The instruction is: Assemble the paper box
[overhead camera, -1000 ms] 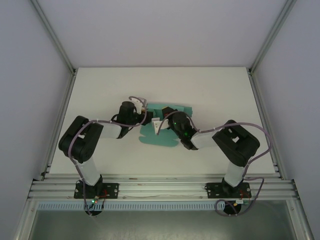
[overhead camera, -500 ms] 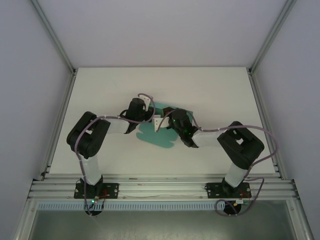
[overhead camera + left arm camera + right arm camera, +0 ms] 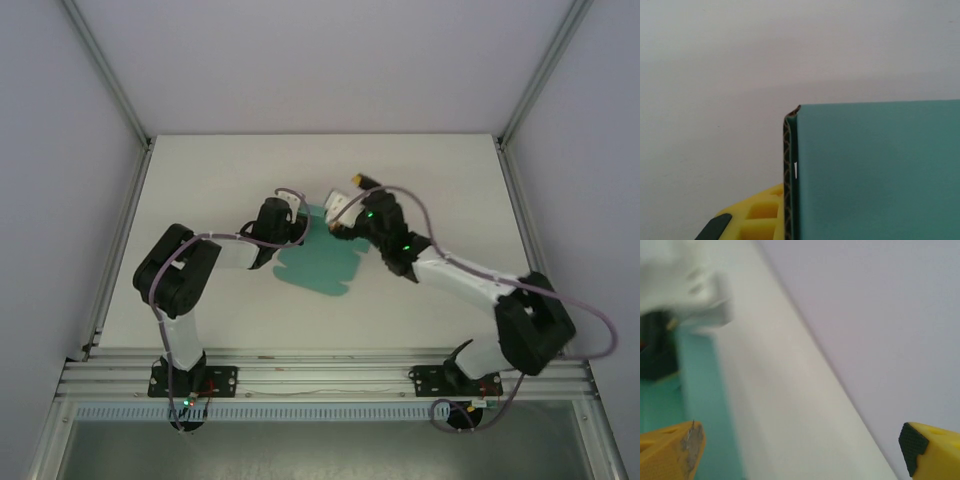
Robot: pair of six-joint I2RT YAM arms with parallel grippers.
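Observation:
The teal-green paper box (image 3: 318,262) lies mostly flat as a die-cut sheet in the middle of the table. My left gripper (image 3: 298,222) is at its far left part, shut on a raised panel. In the left wrist view that panel (image 3: 875,170) stands upright with its corrugated edge against one yellow finger (image 3: 757,214); the other finger is hidden behind it. My right gripper (image 3: 340,208) hovers over the sheet's far edge. In its own view the right gripper (image 3: 800,450) stands wide open with nothing between its fingers, and the teal card (image 3: 695,390) is at the left.
The white table (image 3: 200,180) is bounded by aluminium posts (image 3: 110,80) and grey walls on three sides. The left arm's white wrist (image 3: 695,295) shows blurred close to the right gripper. Bare tabletop lies beyond the sheet and to its right.
The right arm has stretched out and its gripper has swung up and toward the far side, off the card. The left gripper has closed on the raised panel.

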